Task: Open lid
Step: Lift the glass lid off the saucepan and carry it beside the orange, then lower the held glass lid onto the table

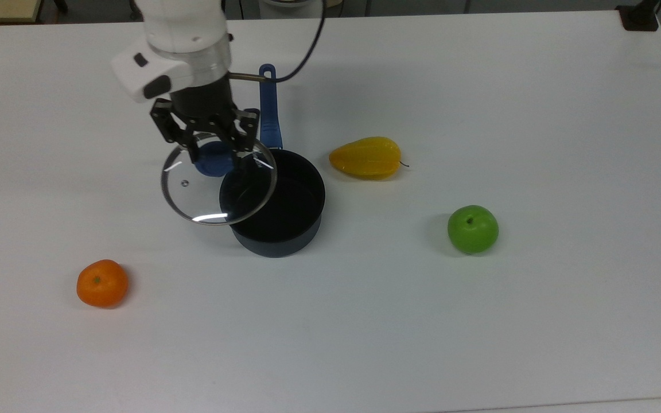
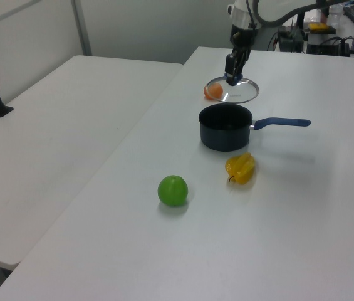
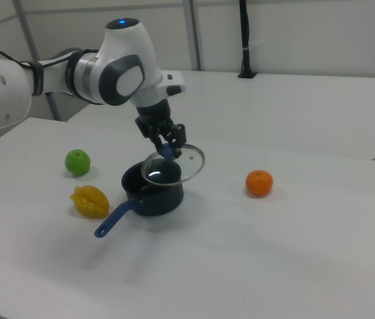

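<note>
The lid (image 1: 216,186) is already off the saucepan (image 1: 276,209) and hangs in the air, held by its blue knob (image 1: 214,160). The jaws (image 1: 216,150) are closed on that knob, gripping it from both sides. In the top view the lid overlaps about the left half of the pan's opening; in the left view it floats clear above and beyond the pan, with a gap between its metal rim and the pan's edge. I judge the opening itself as done; what seems left is to carry the lid well aside and set it down on a bare stretch of the counter (image 1: 479,321). The pan sits near the middle of the counter, its blue handle (image 1: 270,109) pointing toward the far edge in the top view, and its dark inside looks empty. A yellow star fruit (image 1: 366,157) lies just beside the pan, a green apple (image 1: 473,229) further toward the top view's right, and an orange (image 1: 102,283) well apart toward the near left corner.
</note>
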`<state>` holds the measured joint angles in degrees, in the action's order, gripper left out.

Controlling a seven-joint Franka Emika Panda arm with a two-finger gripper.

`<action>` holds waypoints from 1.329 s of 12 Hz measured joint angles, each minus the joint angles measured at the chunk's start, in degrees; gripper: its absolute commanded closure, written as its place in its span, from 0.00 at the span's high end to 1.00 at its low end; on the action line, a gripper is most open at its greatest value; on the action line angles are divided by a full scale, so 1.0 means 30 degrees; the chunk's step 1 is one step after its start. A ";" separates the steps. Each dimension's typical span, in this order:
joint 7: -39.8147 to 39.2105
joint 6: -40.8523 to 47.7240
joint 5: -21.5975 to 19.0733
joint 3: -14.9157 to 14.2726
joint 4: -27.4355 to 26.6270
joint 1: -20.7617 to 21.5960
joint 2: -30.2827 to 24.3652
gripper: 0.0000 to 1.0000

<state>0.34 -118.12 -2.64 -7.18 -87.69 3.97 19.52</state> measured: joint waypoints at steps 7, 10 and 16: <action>-0.2674 0.0122 -0.0017 -0.0101 -0.0109 -0.3881 -0.0011 0.42; -0.3857 0.0135 -0.0021 -0.0100 -0.0464 -0.4926 0.0001 0.42; -0.4174 0.0134 -0.0022 -0.0057 -0.1087 -0.5030 0.0482 0.41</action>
<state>-12.18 -117.72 -2.70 -7.35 -90.95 -11.12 20.96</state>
